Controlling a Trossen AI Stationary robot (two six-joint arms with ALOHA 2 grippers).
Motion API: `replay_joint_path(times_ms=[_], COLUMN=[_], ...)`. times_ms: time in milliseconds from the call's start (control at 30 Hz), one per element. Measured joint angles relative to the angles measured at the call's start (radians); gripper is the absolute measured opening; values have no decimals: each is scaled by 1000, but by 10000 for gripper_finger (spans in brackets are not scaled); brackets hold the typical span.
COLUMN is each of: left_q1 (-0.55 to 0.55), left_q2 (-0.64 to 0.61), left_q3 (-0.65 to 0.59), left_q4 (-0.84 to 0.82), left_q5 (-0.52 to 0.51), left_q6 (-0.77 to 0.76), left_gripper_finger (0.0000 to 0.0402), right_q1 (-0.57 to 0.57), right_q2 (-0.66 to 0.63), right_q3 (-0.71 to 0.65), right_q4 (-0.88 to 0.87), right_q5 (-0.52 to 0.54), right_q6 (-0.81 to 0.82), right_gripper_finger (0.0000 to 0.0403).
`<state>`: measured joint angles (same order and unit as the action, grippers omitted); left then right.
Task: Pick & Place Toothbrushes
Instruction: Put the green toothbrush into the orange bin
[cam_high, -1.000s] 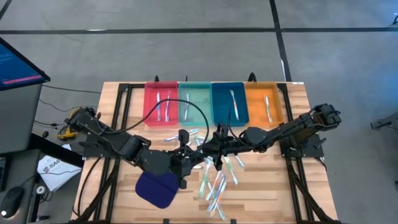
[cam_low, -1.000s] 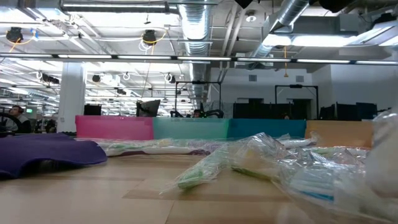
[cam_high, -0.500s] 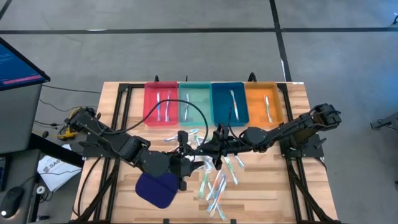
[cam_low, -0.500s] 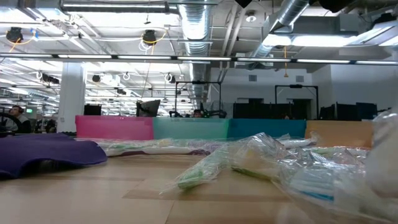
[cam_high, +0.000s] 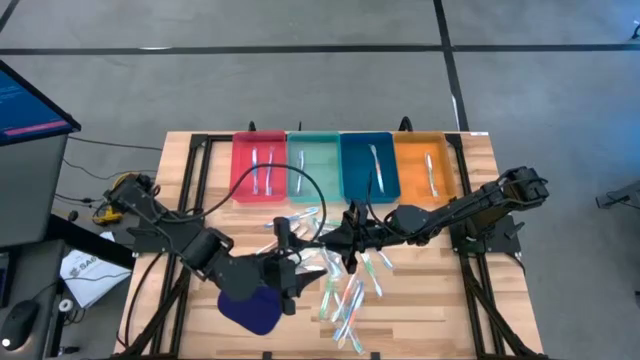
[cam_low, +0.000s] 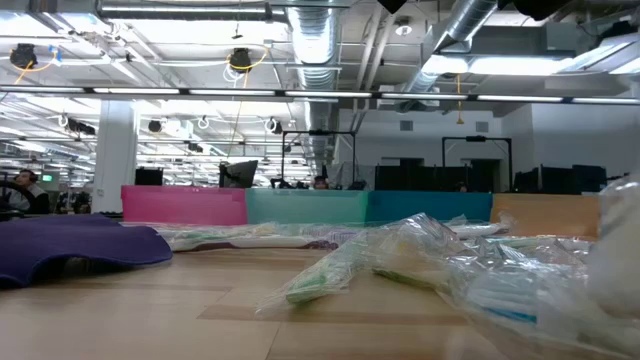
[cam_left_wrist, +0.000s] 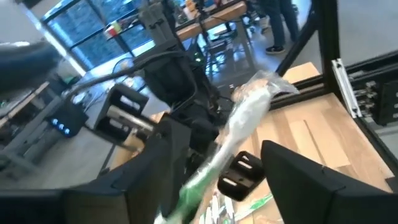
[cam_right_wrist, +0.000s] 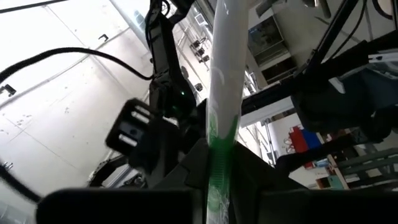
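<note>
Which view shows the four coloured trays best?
The high view: the red tray, teal tray, blue tray and orange tray show whole. The low view shows only their near walls; the wrist views show none.

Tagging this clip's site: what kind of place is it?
Probably an open-plan robotics lab or industrial office: exposed ceiling ducts over rows of workstations, a wooden test table on a grey concrete floor, and a monitor beside it.

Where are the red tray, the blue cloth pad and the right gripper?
red tray (cam_high: 243, 170), high view, its left wall
blue cloth pad (cam_high: 247, 310), high view, its middle
right gripper (cam_high: 350, 240), high view, between its fingertips
</note>
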<state>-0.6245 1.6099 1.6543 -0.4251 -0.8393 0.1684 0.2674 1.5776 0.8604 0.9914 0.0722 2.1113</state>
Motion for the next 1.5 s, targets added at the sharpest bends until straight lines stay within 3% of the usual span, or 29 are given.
replay_joint_path(times_ms=[200, 300, 400, 700, 900, 1200, 1500], left_q1=[-42, -49, -53, -58, -39, 37, 157], left_q2=[-29, -44, -60, -78, -74, -70, -70], left_q3=[0, 0, 0, 0, 0, 0, 0], left_q4=[-8, -13, -23, -62, -65, -66, -65], left_q5=[-95, -117, -123, -123, -124, -124, -97], left_q6=[-108, -155, -206, -371, -463, -517, -514], left_gripper_finger=[272, 273, 273, 273, 273, 273, 273], right_q1=[-41, -78, -125, -325, -515, -801, -1077], right_q2=[-42, -107, -209, -588, -751, -768, -611], right_q3=[-1, -1, -1, 0, 0, 0, 0], right_q4=[-16, -136, -353, -1130, -1507, -1786, -1901], right_q5=[1, -26, -71, -74, -72, -113, -211], right_q6=[-99, -153, -220, -404, -520, -794, -1178], right_gripper_finger=[31, 31, 31, 31, 31, 31, 31])
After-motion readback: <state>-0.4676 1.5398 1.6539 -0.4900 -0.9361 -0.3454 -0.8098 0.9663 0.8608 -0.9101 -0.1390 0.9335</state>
